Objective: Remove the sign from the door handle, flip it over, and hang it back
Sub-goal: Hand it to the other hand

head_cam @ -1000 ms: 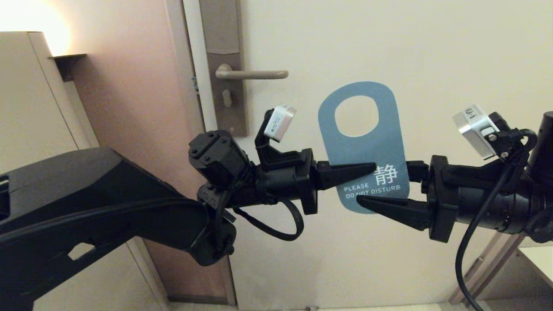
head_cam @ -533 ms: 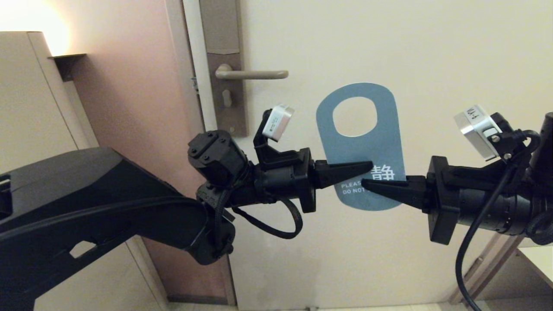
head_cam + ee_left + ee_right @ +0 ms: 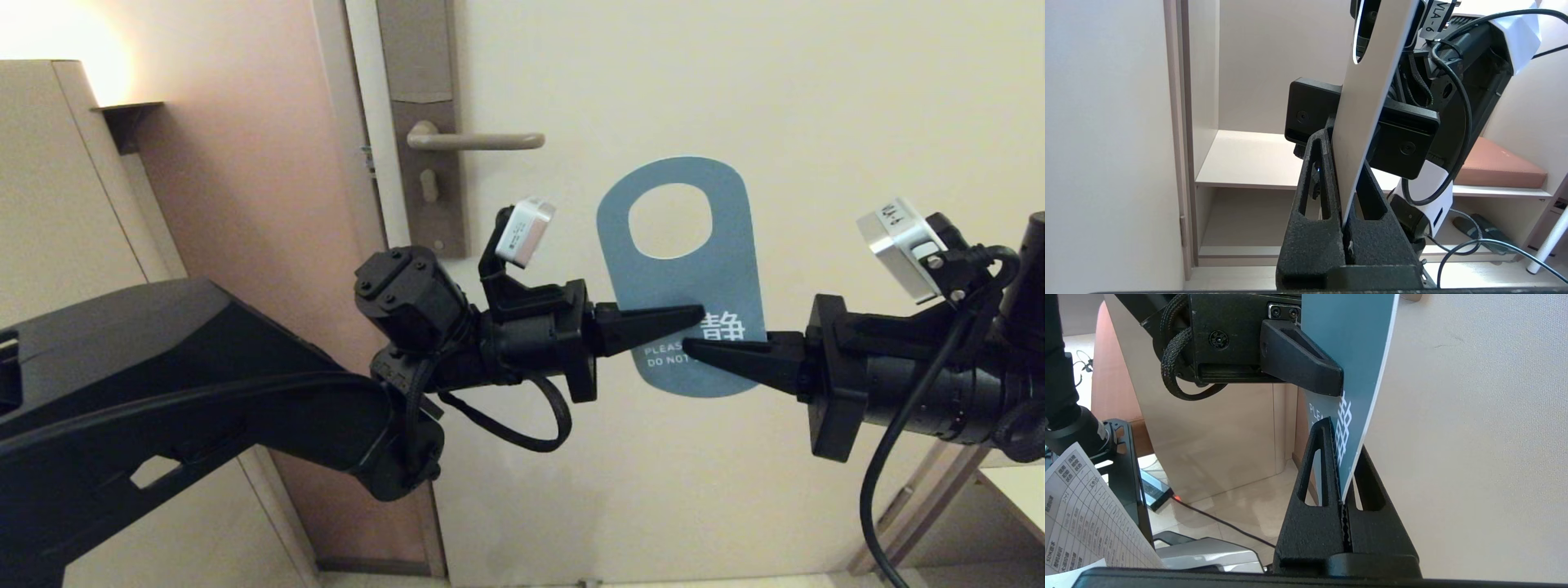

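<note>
The sign [image 3: 678, 278] is off the door handle [image 3: 478, 140] and held upright in the air in front of the door, below and right of the lever. Its blue "PLEASE DO NOT DISTURB" face is toward the head camera, with the hole at the top. My left gripper [image 3: 694, 314] is shut on the sign's left edge below the hole. My right gripper [image 3: 692, 348] is shut on its right lower part, just under the left fingertip. The left wrist view shows the white face [image 3: 1367, 102] pinched in the left gripper [image 3: 1345, 163]. The right wrist view shows the blue face [image 3: 1355, 355] in the right gripper [image 3: 1345, 457].
The handle sits on a tall grey-brown plate [image 3: 424, 122] with a keyhole at the door's left edge. A beige cabinet [image 3: 49, 204] stands at the far left. Open shelves [image 3: 1249, 159] show behind my right arm. A printed sheet [image 3: 1081, 522] lies low at the side.
My right gripper was open around the sign's lower end; it has shut on the sign. The sign and my left gripper shifted very slightly left.
</note>
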Available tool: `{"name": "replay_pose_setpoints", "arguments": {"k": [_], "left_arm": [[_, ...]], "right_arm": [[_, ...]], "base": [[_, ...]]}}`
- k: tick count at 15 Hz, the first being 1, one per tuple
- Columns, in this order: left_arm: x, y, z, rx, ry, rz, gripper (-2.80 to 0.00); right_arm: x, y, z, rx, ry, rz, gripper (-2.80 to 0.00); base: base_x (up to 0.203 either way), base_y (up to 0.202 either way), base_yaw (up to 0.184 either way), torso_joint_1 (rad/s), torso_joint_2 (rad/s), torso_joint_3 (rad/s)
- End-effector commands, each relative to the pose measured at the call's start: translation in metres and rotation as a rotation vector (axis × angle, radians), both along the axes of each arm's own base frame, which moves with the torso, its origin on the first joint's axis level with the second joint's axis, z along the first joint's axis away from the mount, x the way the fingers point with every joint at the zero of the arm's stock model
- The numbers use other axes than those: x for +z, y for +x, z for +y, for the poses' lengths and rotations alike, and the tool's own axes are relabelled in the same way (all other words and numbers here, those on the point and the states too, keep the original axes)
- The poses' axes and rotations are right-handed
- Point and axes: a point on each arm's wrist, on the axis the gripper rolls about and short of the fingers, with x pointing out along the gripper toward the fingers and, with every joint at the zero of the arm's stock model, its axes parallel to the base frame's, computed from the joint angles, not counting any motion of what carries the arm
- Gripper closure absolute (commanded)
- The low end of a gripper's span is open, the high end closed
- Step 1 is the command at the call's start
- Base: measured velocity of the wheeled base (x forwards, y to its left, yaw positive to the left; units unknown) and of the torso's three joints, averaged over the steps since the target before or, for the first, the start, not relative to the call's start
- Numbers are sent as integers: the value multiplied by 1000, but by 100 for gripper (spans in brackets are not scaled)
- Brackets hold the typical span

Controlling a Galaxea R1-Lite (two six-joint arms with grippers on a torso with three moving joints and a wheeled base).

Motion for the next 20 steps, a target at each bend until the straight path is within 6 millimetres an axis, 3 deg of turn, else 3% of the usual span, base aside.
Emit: {"name": "replay_pose_setpoints", "arguments": {"k": [1,2,3,14,17,20], "left_arm": [[2,-1,1,-5,-12,-17,0],[2,-1,1,-5,-12,-17,0],[2,-1,1,-6,-11,-17,-280],[6,-6,5,-10,-11,-22,-280],[6,-8,15,6,1,-9,-280],[7,3,29,53,1,-12,-280]], "right_arm": [[0,0,0,3,1,-1,0],[0,0,0,3,0,-3,0],[-1,0,0,3,0,-1,0],[0,-1,0,5,1,-7,0],[1,-2,0,5,2,-8,0],[0,-3,-1,5,1,-7,0]], "base": [[0,0,0,0,0,0],[0,0,0,0,0,0],[0,0,0,0,0,0],[0,0,0,0,0,0],[0,0,0,0,0,0],[0,0,0,0,0,0]]}}
